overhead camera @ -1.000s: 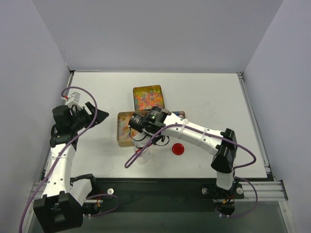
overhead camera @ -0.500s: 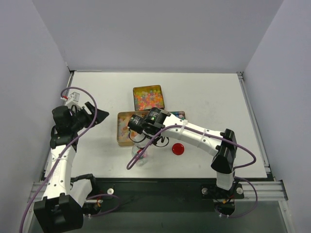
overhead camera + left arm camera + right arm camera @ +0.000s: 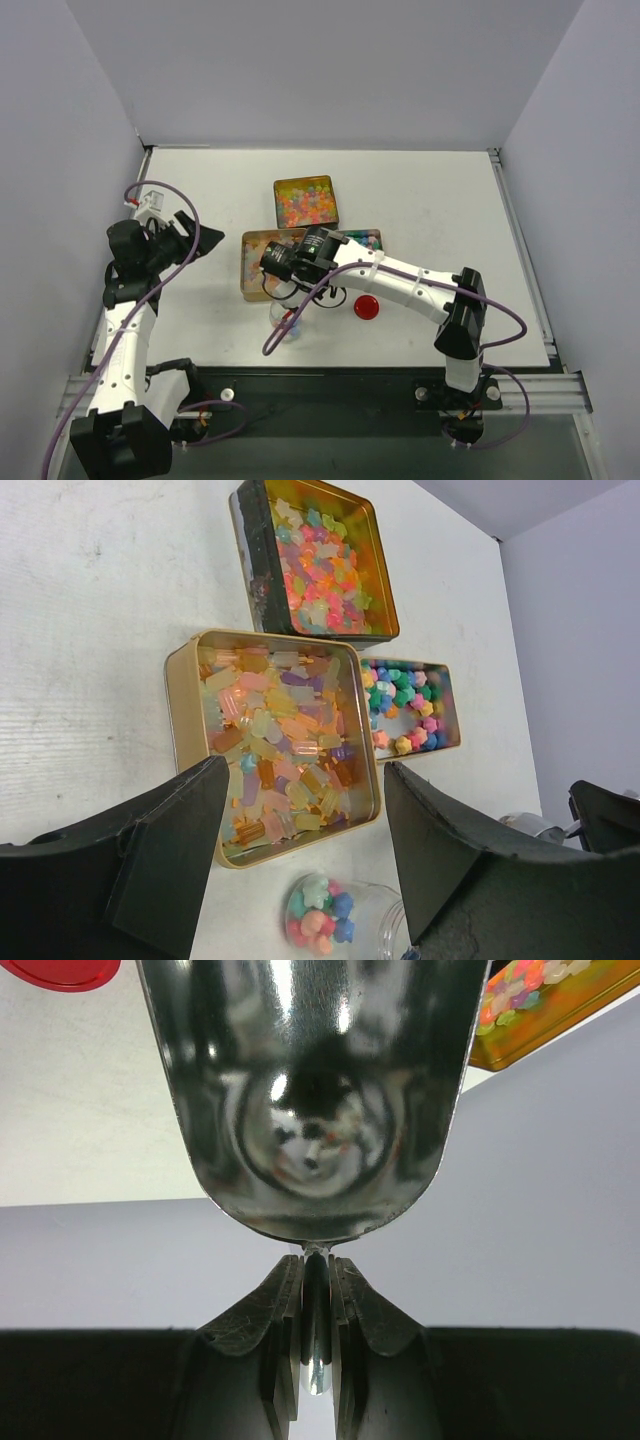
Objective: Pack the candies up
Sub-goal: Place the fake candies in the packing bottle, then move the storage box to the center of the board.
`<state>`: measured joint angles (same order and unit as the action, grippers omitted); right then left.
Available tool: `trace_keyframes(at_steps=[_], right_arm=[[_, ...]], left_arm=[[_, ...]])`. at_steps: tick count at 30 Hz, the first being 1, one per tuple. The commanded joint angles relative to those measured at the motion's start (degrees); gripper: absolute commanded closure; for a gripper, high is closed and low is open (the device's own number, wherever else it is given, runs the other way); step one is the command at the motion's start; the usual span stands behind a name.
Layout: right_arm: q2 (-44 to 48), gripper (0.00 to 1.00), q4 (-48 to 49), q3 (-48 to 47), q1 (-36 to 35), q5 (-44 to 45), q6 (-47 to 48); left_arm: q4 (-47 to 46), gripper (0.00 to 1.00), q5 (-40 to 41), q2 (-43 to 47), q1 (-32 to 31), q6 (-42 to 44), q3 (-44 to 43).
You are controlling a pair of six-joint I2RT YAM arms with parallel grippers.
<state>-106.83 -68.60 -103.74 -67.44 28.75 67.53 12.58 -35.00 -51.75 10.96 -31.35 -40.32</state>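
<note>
The candies lie in three gold tins: a back tin (image 3: 305,200) (image 3: 318,562), a left tin (image 3: 256,268) (image 3: 282,742) and a right tin (image 3: 366,238) (image 3: 408,705). A clear jar (image 3: 287,322) (image 3: 325,920) stands in front of the left tin with a few candies in its bottom. My right gripper (image 3: 272,262) (image 3: 315,1285) is shut on the handle of a shiny metal scoop (image 3: 315,1100), over the right tin's near part, behind and right of the jar. No candies show in the scoop. My left gripper (image 3: 188,236) (image 3: 305,770) is open and empty, left of the tins.
A flat red round lid (image 3: 367,306) (image 3: 60,970) lies on the white table (image 3: 440,210) right of the jar, under the right forearm. Purple cables hang from both arms. Grey walls close in the table at the back and sides.
My right gripper with the scoop has turned a little but hardly moved from its place. The left arm has hardly moved.
</note>
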Motion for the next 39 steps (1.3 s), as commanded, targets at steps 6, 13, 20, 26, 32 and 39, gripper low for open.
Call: trace_keyframes(at_steps=[6, 13, 20, 26, 32, 39], right_arm=[[0.4, 1.0, -3.6, -4.8, 0.2, 2.6, -1.5], [-2.1, 1.0, -3.7, -13.7, 9.4, -4.7, -8.4], [-10.7, 1.0, -2.4, -26.0, 16.7, -14.3, -13.2], [-13.8, 1.0, 2.7, -28.4, 17.2, -17.4, -13.7], [-12.2, 1.0, 5.2, -29.1, 17.2, -22.5, -17.8], [-10.5, 1.0, 8.0, -32.1, 17.4, -27.2, -23.8]], left_arm=[[-2.6, 0.25, -1.8, 0.8, -0.3, -0.9, -0.2], [-4.8, 0.25, -7.8, -6.4, -2.3, -1.3, -3.8], [-7.9, 0.29, -15.6, -15.7, -8.8, -3.4, -11.6], [-7.6, 0.31, -15.3, -22.5, -13.8, -4.2, -15.7], [-8.8, 0.3, -13.5, -28.8, -14.4, -5.6, -18.4], [-6.4, 0.3, -12.1, -32.2, -16.2, -3.4, -20.1]])
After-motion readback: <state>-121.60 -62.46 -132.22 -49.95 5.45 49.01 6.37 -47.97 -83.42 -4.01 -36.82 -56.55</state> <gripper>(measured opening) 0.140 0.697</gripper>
